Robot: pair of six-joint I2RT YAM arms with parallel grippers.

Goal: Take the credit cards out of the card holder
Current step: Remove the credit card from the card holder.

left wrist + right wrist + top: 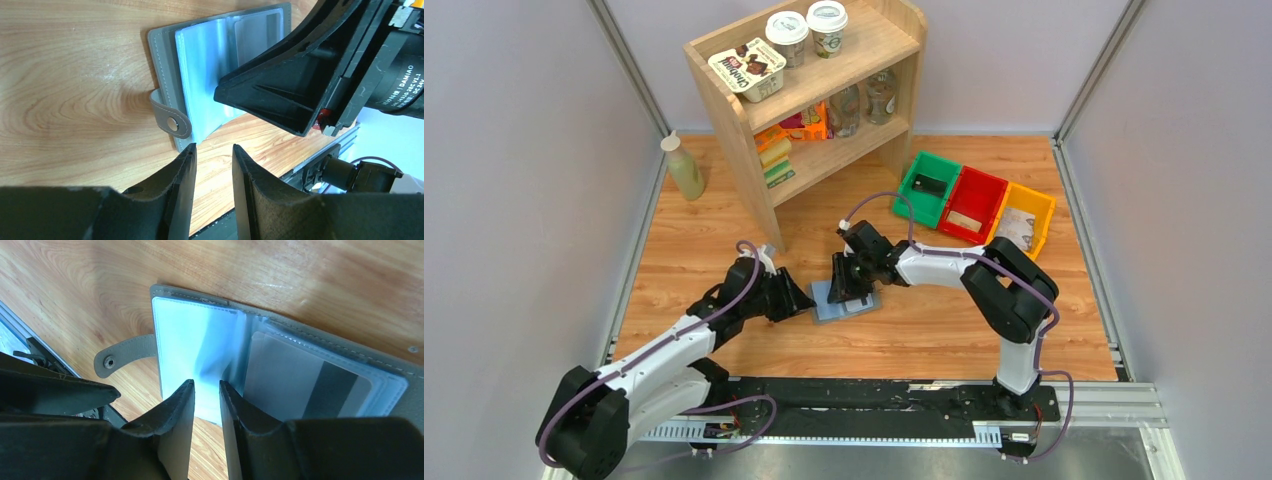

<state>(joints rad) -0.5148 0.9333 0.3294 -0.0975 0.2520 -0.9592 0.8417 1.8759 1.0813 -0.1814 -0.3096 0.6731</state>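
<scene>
The grey card holder [845,302] lies open on the wooden table between both grippers. In the right wrist view its pale blue-grey pockets [195,345] face up, the tab [122,355] sticks out left, and a pale grey card with a dark stripe [300,385] sits in the right pocket. My right gripper [205,385] hovers over the pocket pages, jaws a narrow gap apart, holding nothing. My left gripper [214,148] is open and empty just off the holder's edge, beside the tab [171,119]. A card [255,40] shows in a pocket there. The right gripper [300,85] covers part of the holder.
A wooden shelf [754,140] with cups and packets stands at the back. Green [927,187], red [972,205] and yellow [1024,220] bins sit at the back right. A bottle [684,168] stands at the back left. The table's metal rail [854,400] runs along the near edge.
</scene>
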